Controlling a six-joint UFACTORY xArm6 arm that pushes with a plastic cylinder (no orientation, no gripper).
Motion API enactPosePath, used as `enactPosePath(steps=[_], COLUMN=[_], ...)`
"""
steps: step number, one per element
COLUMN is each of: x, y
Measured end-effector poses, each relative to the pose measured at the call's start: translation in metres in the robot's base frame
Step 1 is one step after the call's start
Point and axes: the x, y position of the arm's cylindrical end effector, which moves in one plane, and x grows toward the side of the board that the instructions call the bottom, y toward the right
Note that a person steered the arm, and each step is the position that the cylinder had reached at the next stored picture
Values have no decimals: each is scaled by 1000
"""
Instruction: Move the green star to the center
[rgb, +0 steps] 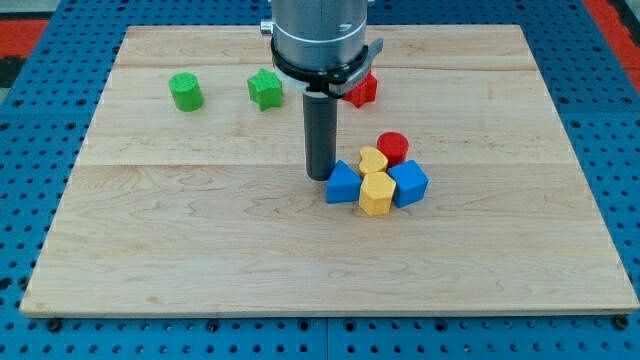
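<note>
Counting two green (185, 91), two red, two blue, two yellow blocks.

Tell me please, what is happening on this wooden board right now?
A robot arm is pushing small blocks with a dark rod. My tip rests near the board's middle, just left of the blue triangular block in a cluster of yellow, red and blue blocks. The green star, which must go to the center, sits untouched toward the view's top left, beside a green cylinder.
</note>
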Motion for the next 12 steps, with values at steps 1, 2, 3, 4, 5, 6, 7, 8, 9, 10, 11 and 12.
enactPosePath(steps=[1, 2, 3, 4, 5, 6, 7, 8, 9, 10, 11, 12], x=[-5, -7, -33, -74, -105, -147, -171, -145, -93, -90, -136, -160], y=[-18, -101, -170, -155, -130, -129, -120, -85, -52, -44, -44, -29])
